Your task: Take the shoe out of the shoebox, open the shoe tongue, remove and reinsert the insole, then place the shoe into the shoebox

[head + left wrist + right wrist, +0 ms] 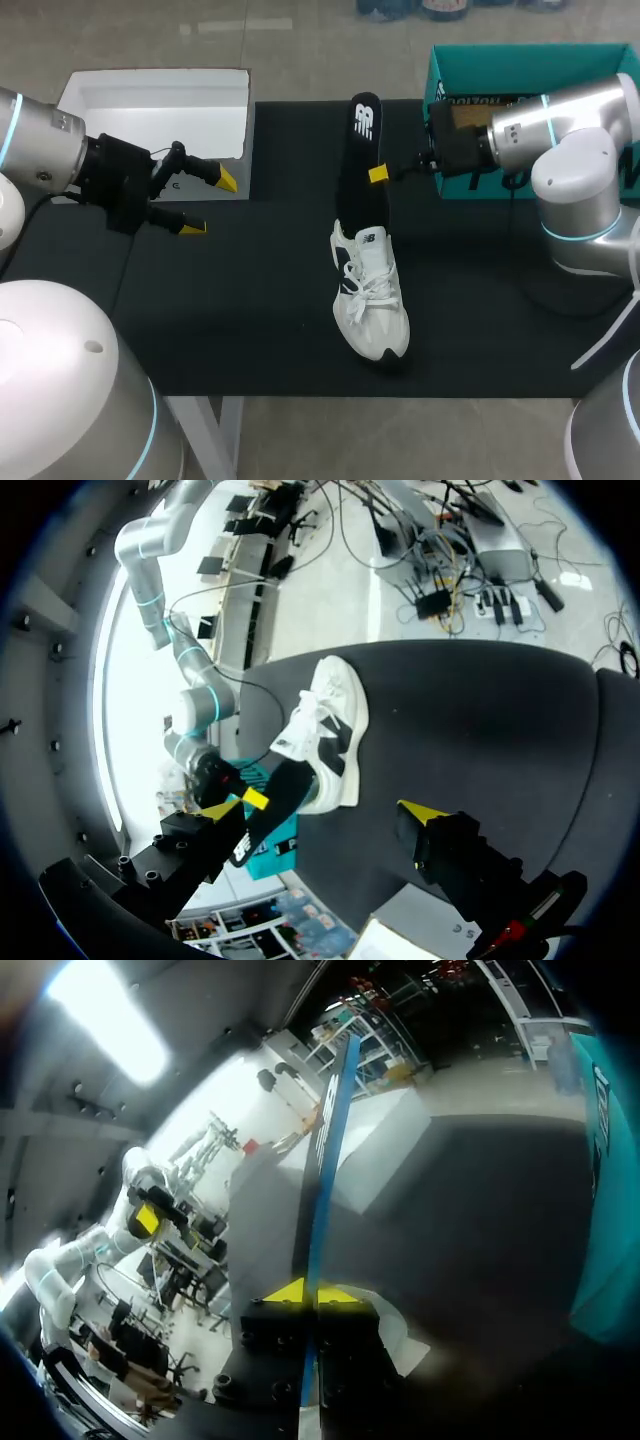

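A white lace-up shoe (370, 295) lies on the black mat (250, 300), toe toward the front edge. The black insole (363, 160) stretches from the shoe's heel opening toward the back of the table. My right gripper (378, 174) is shut on the insole's edge about midway along it. In the right wrist view the insole (325, 1150) shows edge-on, pinched between the yellow tips (312, 1293). My left gripper (207, 204) hovers open and empty over the mat's left side, well apart from the shoe. The left wrist view has the shoe (330, 725) and insole (275, 800) ahead of the open fingers (320, 810).
A white open box (160, 115) stands at the back left, just behind my left gripper. A teal shoebox (470, 70) stands at the back right, behind my right wrist. The mat's front edge runs just past the shoe's toe.
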### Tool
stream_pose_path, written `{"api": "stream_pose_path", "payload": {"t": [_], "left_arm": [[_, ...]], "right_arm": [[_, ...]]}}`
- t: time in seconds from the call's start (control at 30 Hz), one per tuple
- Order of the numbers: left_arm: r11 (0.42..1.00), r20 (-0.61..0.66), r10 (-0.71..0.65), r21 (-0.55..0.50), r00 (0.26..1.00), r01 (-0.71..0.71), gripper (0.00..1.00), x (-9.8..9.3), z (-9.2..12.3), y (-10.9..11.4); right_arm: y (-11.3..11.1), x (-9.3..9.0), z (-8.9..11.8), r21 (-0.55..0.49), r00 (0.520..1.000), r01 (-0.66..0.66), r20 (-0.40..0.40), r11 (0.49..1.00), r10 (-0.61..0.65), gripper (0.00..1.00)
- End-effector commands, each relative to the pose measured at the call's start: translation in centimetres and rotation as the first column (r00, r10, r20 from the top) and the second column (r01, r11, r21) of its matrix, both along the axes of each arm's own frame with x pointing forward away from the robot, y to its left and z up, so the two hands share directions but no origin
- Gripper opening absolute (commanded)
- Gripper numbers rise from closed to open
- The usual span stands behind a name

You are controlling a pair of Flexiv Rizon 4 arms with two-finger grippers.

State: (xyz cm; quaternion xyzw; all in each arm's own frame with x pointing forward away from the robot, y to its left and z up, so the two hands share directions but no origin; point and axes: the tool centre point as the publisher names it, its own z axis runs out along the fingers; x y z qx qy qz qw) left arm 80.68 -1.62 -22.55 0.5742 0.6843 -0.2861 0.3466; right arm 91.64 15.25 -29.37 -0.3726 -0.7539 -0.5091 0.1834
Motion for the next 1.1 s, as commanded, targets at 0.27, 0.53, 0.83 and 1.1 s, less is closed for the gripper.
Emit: {"api": "stream_pose_path", "payload": {"t": [0.27,0.53,0.83,1.1], "left_arm": [[1.000,0.000,0.000,0.004,1.000,0.000,1.00,0.0,0.0,0.0],[1.000,0.000,0.000,0.004,1.000,0.000,1.00,0.0,0.0,0.0],[1.000,0.000,0.000,0.004,1.000,0.000,1.00,0.0,0.0,0.0],[1.000,0.000,0.000,0.004,1.000,0.000,1.00,0.0,0.0,0.0]], "right_arm": [[-0.2,-1.4,-2.1,-0.028,1.000,-0.007,0.001,1.000,0.007,0.00],[-1.0,-2.5,-3.2,-0.048,1.000,-0.007,0.004,0.999,0.007,0.00],[-1.1,-4.4,-5.3,-0.056,1.000,-0.022,-0.016,0.998,0.021,0.00],[-0.3,-6.1,-6.6,-0.070,0.998,-0.054,-0.038,0.996,0.051,0.00]]}}
